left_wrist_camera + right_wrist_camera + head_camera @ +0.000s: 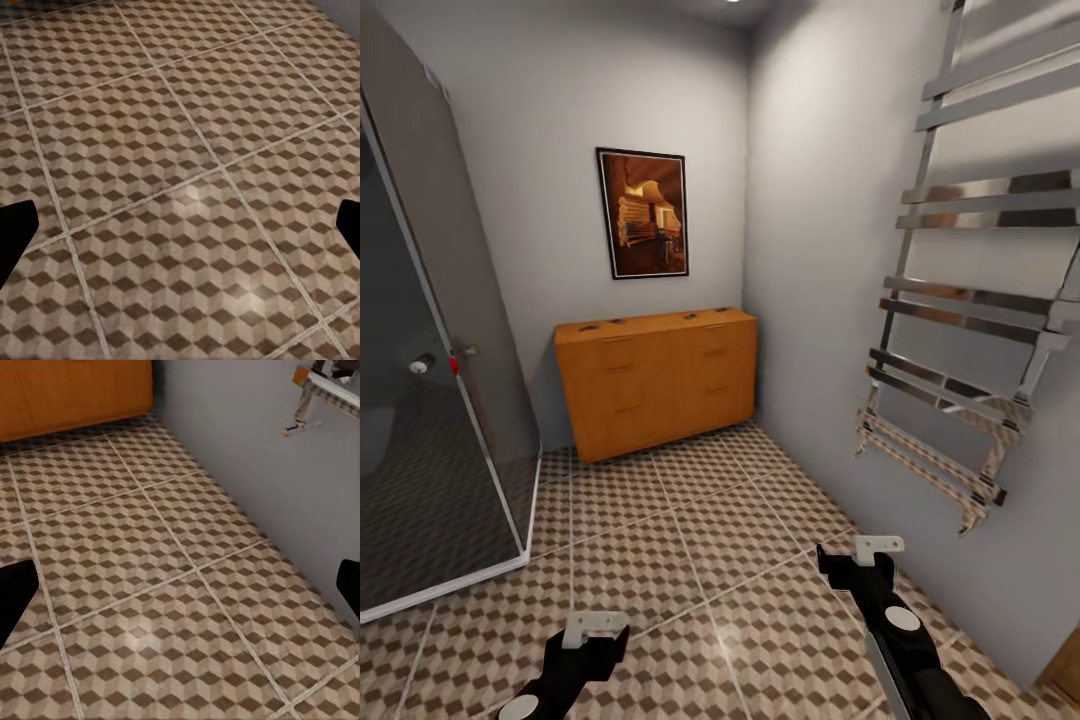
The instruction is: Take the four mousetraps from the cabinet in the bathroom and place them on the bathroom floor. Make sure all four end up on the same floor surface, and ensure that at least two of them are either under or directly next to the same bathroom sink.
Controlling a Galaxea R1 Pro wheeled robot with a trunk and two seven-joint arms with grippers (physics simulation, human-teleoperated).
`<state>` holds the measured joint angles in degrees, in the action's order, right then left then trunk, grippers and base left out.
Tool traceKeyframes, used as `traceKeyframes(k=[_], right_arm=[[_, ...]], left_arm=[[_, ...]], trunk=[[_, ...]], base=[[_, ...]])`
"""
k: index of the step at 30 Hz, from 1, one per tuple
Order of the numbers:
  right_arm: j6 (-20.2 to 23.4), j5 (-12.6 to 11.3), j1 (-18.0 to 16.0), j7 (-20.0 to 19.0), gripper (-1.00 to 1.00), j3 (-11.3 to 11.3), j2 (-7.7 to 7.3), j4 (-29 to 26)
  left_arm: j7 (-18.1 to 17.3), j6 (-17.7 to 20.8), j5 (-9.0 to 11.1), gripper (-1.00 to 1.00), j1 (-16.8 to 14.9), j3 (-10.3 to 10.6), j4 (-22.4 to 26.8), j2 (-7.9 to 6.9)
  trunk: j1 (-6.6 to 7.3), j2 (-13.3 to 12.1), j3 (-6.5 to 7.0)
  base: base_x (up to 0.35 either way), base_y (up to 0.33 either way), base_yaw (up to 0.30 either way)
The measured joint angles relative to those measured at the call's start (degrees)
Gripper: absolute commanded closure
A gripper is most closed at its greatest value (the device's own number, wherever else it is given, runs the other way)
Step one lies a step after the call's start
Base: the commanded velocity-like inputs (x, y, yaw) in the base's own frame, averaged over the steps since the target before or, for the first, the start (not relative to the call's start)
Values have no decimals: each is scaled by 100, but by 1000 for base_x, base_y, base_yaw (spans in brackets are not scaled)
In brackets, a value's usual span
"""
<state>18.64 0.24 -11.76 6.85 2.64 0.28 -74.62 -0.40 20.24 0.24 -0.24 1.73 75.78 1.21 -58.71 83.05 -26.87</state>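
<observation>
Approach the cabinet [656, 380] squarely across the bathroom floor [690, 560], stopping within reach of the small dark mousetraps [589, 328] apparently on its top, with left gripper [596, 628] and right gripper [879, 546] jaws spread, empty.

a framed picture [642, 213] hangs on the wall, a chrome towel rail [970, 330] opposite a glass shower enclosure [420, 400].

1 orange-brown wooden cabinet with a flat top [657, 380] stands against the far wall, with 4 small dark items on its top, too small to identify. 1 dark-framed picture [644, 213] hangs above it. 1 chrome ladder-style towel rail [970, 300] is on the side wall, 1 grey glass shower enclosure [430, 380] opposite. 2 black grippers, left [596, 630] and right [879, 549].
</observation>
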Motion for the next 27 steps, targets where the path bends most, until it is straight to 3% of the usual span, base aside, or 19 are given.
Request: traceKeyframes(k=[27], right_arm=[[0,0,0,3,-100,6,1,3]], left_arm=[[0,-1,0,-100,0,4,-11,0]], trunk=[[1,0,0]], base=[[218,-208,259]])
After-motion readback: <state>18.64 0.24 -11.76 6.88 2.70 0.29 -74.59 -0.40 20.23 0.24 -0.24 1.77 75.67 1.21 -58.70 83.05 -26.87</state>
